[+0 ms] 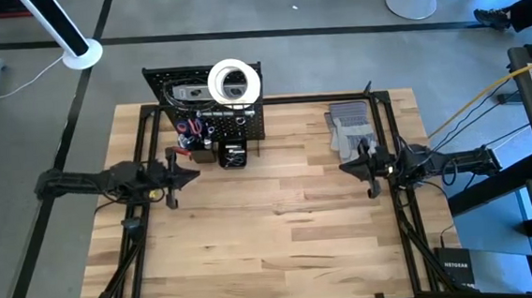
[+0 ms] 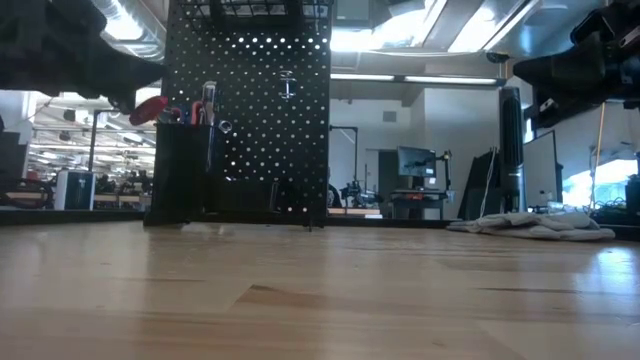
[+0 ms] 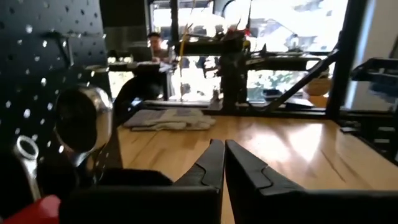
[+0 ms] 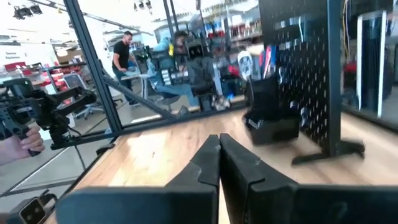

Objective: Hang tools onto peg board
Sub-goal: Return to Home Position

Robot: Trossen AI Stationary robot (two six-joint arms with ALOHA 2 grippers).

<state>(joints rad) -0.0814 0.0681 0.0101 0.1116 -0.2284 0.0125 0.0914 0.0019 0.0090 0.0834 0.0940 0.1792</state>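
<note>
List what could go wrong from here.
The left gripper, jaws shut, sits close beside the peg board; a careless swing might bump it. A bump could shake the white tape roll off the board. The right gripper might snag the nearby grey gloves.

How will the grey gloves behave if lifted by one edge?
Probably floppy: the grey gloves lie limp and flattened, so they would likely sag. Being soft cloth, they seem light and unlikely to roll.

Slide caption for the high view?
Left gripper and right gripper shut over the table; white tape roll on the peg board, grey gloves beside it.
</note>
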